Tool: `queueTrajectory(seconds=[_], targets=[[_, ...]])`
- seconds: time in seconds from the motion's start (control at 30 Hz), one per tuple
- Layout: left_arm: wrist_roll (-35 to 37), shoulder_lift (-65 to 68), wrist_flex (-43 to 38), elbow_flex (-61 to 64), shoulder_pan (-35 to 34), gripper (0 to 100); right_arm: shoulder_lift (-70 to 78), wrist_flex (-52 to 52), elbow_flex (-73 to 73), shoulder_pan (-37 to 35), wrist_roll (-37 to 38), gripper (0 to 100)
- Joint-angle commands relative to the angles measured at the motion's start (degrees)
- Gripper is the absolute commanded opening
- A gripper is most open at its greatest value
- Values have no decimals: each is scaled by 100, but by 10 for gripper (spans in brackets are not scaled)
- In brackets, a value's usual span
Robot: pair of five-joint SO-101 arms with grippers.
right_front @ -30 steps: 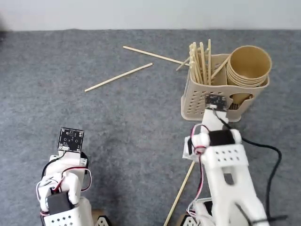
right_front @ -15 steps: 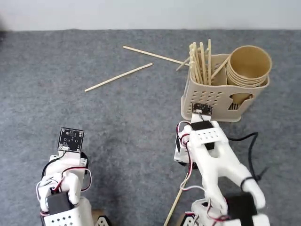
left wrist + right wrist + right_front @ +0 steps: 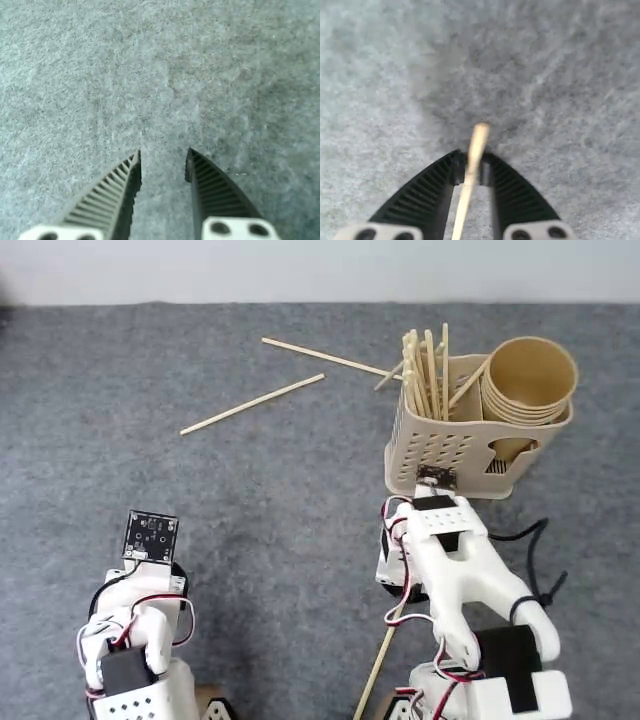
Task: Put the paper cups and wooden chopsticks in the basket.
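Looking down over the grey counter (image 3: 250,500), we see the basket (image 3: 440,445) standing at the far right. A stack of paper cups (image 3: 528,375) is nested in one compartment, and a bundle of wooden chopsticks (image 3: 425,370) stands upright in the compartment beside it. Out on the counter to the left of the basket lies one loose chopstick (image 3: 252,403), well apart from it. A second loose chopstick (image 3: 325,357) runs slantwise with its end near the basket's rim.

The right arm (image 3: 460,560) sits just in front of the basket. Its right gripper (image 3: 472,170) has the jaws pinching a held chopstick (image 3: 476,145) near one end (whether that stick is lifted off the counter we cannot tell). In the high view the stick's long shaft runs out from under the arm toward the near edge.

The left arm (image 3: 135,640) sits at the near left, well apart from everything. Its left gripper (image 3: 162,160) points at bare counter, jaws slightly spread with nothing between them.
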Motion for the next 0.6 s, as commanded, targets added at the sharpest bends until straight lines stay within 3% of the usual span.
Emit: queueTrajectory(seconds=[0.0, 0.3, 0.57], targets=[[-53, -53, -114, -22, -26, 145, 92, -127, 9, 4, 53, 16], [-53, -53, -114, -22, -26, 145, -1745, 585, -281, -268, 53, 8], [-53, -53, -114, -22, -26, 145, -3899, 1569, -2075, -857, 53, 8]])
